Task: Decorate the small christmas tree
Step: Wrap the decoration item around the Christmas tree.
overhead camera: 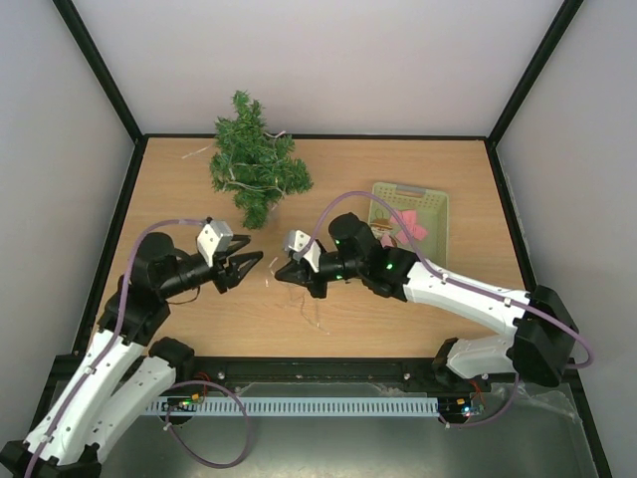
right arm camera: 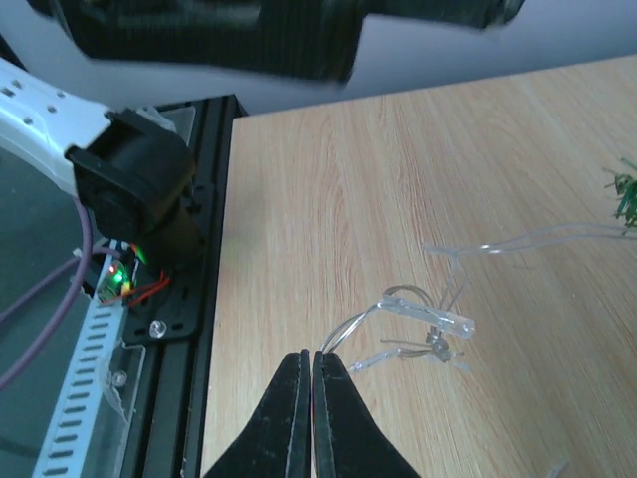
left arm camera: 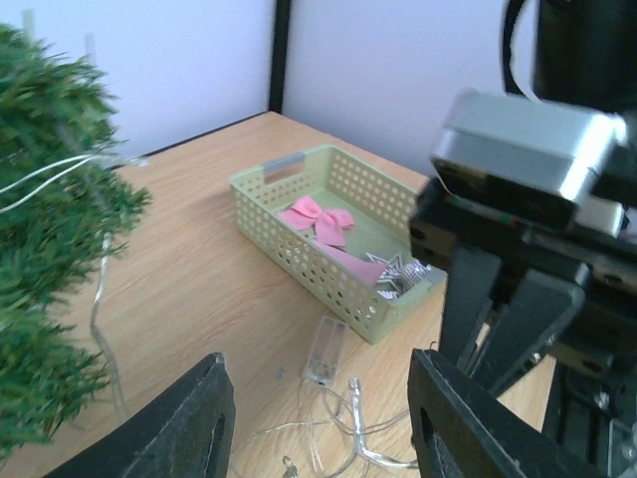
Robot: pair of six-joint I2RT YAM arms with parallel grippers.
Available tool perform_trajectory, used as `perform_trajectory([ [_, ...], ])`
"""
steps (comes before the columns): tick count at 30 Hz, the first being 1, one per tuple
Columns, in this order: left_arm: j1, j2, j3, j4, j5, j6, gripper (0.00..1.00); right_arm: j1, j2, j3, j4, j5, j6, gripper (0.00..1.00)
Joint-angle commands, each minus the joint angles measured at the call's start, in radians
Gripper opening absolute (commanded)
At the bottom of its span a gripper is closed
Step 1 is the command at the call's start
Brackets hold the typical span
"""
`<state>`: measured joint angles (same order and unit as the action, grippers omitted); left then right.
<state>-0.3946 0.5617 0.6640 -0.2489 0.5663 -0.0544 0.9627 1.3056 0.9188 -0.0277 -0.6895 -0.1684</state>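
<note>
The small christmas tree stands at the back left of the table with a thin wire of a light string draped over it; its branches fill the left edge of the left wrist view. More of the clear light string lies loose on the wood, with its clear battery box beside it. My right gripper is shut on a strand of that string, near the table's middle. My left gripper faces it from the left, open, with nothing between its fingers.
A pale green perforated basket sits at the right, holding a pink bow and silver ornaments. The black frame rail runs along the table's near edge.
</note>
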Motion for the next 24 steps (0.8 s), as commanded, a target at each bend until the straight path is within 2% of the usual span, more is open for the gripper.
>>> perform_trajectory([
  [1, -0.004, 0.048, 0.044, -0.034, 0.117, 0.257, 0.5, 0.003, -0.049, 0.025, 0.084, -0.037, 0.055, 0.02],
  [10, -0.032, 0.142, 0.025, 0.023, 0.198, 0.382, 0.49, 0.003, -0.075, 0.044, 0.071, -0.009, 0.05, 0.02],
  [16, -0.036, 0.137, -0.031, 0.111, 0.25, 0.249, 0.51, 0.003, -0.079, 0.038, 0.072, 0.012, 0.026, 0.02],
  [24, -0.037, 0.152, -0.02, 0.1, 0.243, 0.22, 0.46, 0.003, -0.087, 0.034, 0.038, -0.008, -0.038, 0.02],
])
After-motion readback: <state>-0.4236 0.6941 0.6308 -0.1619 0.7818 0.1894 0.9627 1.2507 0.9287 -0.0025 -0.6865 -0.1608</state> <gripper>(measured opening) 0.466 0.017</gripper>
